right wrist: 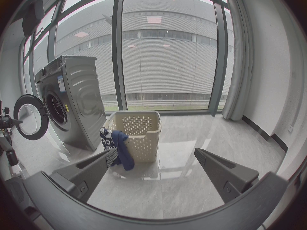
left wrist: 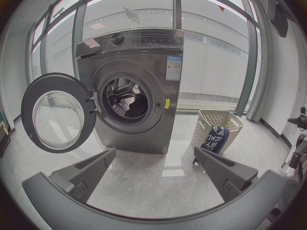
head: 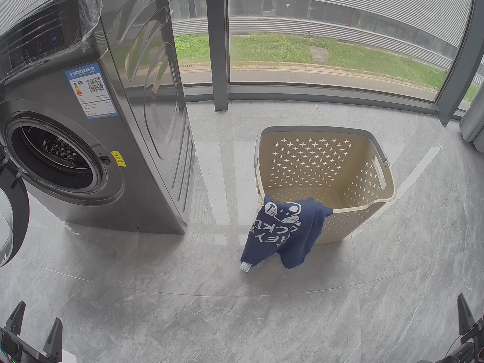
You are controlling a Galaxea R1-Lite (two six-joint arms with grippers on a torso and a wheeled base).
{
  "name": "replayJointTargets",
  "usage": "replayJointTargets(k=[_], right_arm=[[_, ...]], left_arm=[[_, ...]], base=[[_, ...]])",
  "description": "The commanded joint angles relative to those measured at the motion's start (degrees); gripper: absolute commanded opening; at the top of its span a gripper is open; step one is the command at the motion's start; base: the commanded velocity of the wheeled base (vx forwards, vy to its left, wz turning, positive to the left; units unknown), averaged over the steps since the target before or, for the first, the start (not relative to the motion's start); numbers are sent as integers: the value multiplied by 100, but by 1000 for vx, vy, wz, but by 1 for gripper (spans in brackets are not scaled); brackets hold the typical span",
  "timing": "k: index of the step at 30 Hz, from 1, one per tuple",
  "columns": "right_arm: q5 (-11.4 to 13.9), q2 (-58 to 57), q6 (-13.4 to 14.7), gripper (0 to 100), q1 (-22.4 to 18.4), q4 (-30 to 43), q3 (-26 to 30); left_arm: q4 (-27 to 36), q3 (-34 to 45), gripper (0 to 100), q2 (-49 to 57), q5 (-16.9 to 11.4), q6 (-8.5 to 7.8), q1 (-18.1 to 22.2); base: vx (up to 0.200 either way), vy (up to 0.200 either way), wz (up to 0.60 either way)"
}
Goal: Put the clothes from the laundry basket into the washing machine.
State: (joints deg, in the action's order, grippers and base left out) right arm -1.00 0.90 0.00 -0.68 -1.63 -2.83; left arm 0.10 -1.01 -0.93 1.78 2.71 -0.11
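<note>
Left gripper [left wrist: 154,152]: released, fingers spread wide, pale grey floor [left wrist: 150,189] showing between them. High, well above the floor. Right gripper [right wrist: 155,151]: same state, fingers spread wide, grasping nothing, also high.

Straight ahead of the left gripper, well apart from it: washing machine [left wrist: 134,64], grey, front-loading. Its round door [left wrist: 57,112] is swung fully open on the side away from the right gripper, glass porthole facing out. Drum opening [left wrist: 128,101] is unobstructed; inside is dark and I cannot tell what it holds.

Ahead of the right gripper, well apart: laundry basket [head: 322,172], cream plastic with perforated walls, upright on the floor. It stands beside the machine, on the right gripper's side of it, with a strip of floor between the two.

Navy garment [head: 285,230], white print on it, is draped over the basket rim at the corner nearest the grippers. Most of it hangs down the outside wall. Its lowest fold and a small white tag [head: 245,266] reach the floor. Neither gripper touches it.

Beyond machine and basket: floor-to-ceiling window [head: 327,26]. Farther off on the right gripper's outer side: grey curtain [right wrist: 236,64].
</note>
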Motion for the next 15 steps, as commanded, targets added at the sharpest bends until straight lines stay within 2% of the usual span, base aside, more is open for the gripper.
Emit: replayJointTargets(k=[1,3,4,5,6,7,10,11,12,15], right_arm=[[311,332,-53,100,16,67,-640],[829,894,35,100,7,93,-587],[1084,1298,176,100,7,102,-570],[1111,1351,202,100,7,93,-570],[1357,2019,562,100,7,14,-596],[1462,2415,677,100,16,-48,-614],[1603,3434,554,100,112,-522,-614],[1603,3434,554,100,112,-522,-614],[1585,4155,431,100,323,-1006,-596],[1541,5095,457,100,684,-1656,-596]], left_arm=[[-1,92,100,93,-2,2,2],[-1,92,100,93,-11,11,2],[-1,92,100,93,-20,11,2],[-1,92,100,93,-20,2,-7],[-1,92,100,93,-20,2,-7],[-1,92,100,93,-20,2,-7],[-1,92,100,93,-20,11,-7],[-1,92,100,93,-20,11,-7],[-1,92,100,93,-20,11,2],[-1,92,100,93,-20,2,-7]], base=[[0,0,0],[0,0,0],[0,0,0],[0,0,0],[0,0,0],[0,0,0],[0,0,0],[200,0,0],[200,0,0],[200,0,0]])
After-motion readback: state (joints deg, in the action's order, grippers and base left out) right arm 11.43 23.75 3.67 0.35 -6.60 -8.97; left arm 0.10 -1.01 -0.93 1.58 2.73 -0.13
